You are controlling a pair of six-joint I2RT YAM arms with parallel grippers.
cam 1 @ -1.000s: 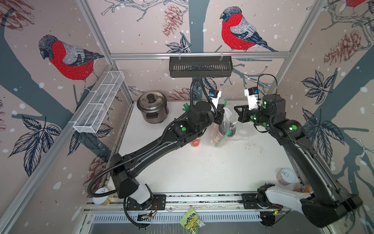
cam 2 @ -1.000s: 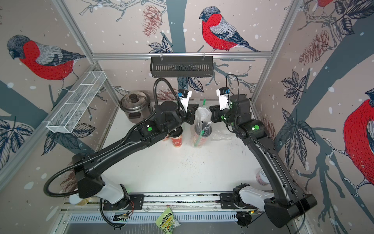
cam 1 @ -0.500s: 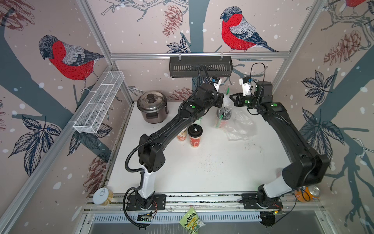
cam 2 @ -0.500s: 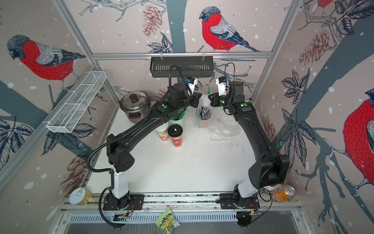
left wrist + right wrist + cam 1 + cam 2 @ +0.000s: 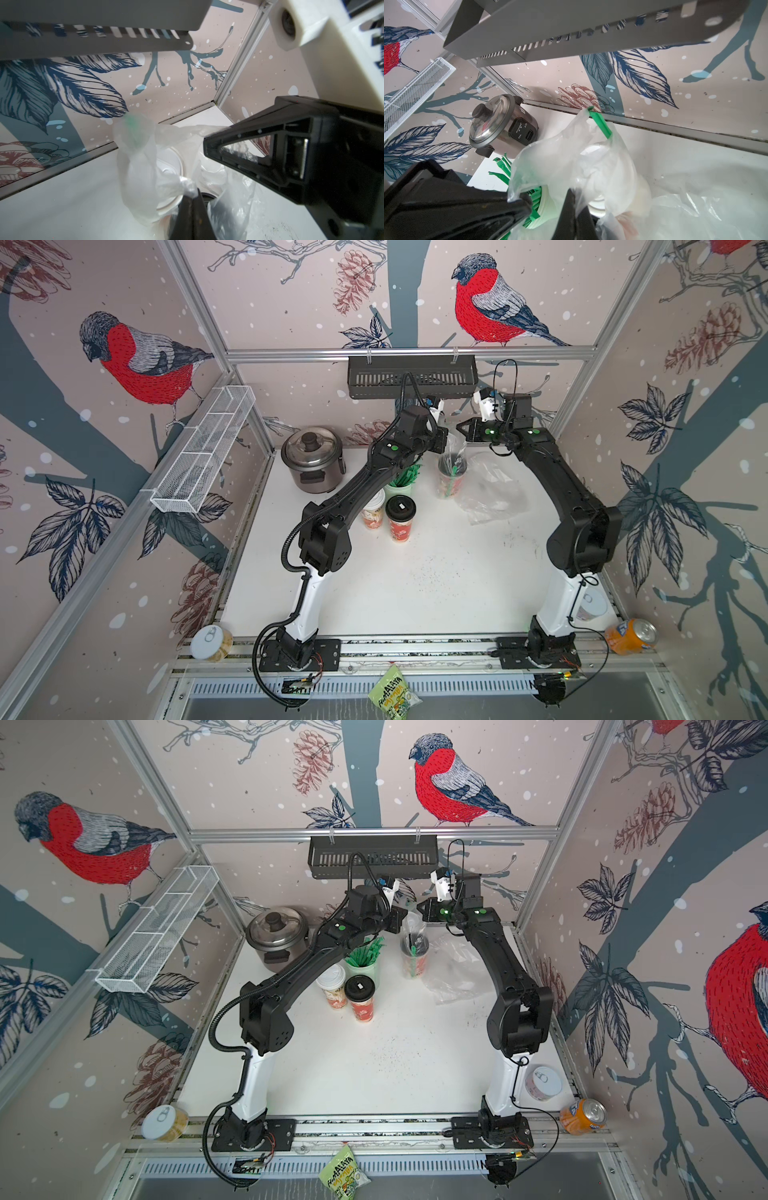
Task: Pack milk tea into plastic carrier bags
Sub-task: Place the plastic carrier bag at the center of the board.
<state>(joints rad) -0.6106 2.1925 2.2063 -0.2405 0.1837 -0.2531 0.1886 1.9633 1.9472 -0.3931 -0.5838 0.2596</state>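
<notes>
both arms reach to the far middle of the counter (image 5: 415,580). the left claw (image 5: 444,444) is pinched shut on one handle of the bag (image 5: 456,448). the right claw (image 5: 460,430) is pinched shut on the other handle, just beside it. inside the bag stand two cups (image 5: 451,483), one with a white lid and one with a black lid, and a green straw (image 5: 601,124) pokes up. a second bag (image 5: 494,493) lies crumpled just right of them. nearer and to the left, a white-lid cup (image 5: 374,512) and a black-lid cup (image 5: 401,520) stand side by side, close to the straw cup (image 5: 400,488).
</notes>
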